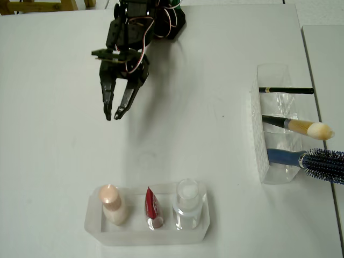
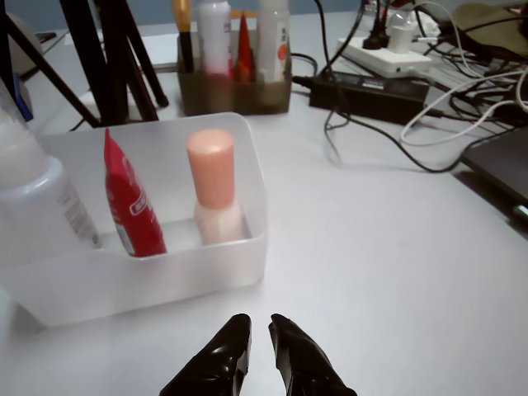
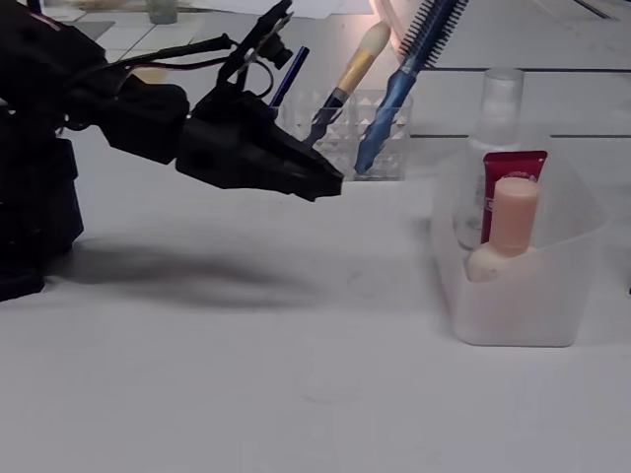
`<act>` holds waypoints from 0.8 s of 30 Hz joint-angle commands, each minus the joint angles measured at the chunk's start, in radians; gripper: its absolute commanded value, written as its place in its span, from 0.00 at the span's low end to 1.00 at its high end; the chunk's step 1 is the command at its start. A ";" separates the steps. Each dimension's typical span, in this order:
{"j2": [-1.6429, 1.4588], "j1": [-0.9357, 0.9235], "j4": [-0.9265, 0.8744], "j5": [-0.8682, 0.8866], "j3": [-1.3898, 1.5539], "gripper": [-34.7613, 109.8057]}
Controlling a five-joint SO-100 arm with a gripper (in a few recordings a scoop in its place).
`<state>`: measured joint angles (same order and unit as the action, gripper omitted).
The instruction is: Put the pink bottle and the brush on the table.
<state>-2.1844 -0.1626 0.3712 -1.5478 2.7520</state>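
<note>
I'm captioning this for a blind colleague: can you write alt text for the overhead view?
A black arm's tool, slightly open and empty, hovers over a white table. Below it, a clear tray holds a pink bottle, red sachet and clear bottle; at right, a holder keeps a makeup brush, pencil and blue hairbrush.

A low frosted clear plastic tray (image 1: 97,228) holds a red pointed sachet (image 1: 152,208) standing upright in the middle and a clear bottle with a white cap (image 1: 188,201) at the overhead view's right end. A taller clear faceted plastic holder (image 1: 266,156) to the right carries a blue bristly hairbrush (image 1: 322,163) and a thin black pencil (image 1: 286,90), both leaning outward
</note>
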 commanded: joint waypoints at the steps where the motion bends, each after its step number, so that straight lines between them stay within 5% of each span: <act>1: 0.071 0.002 0.067 -0.025 -0.084 0.24; 24: 0.549 0.000 0.144 -0.064 -0.518 0.37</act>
<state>-1.6260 -0.1626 0.5031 -1.5969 2.2872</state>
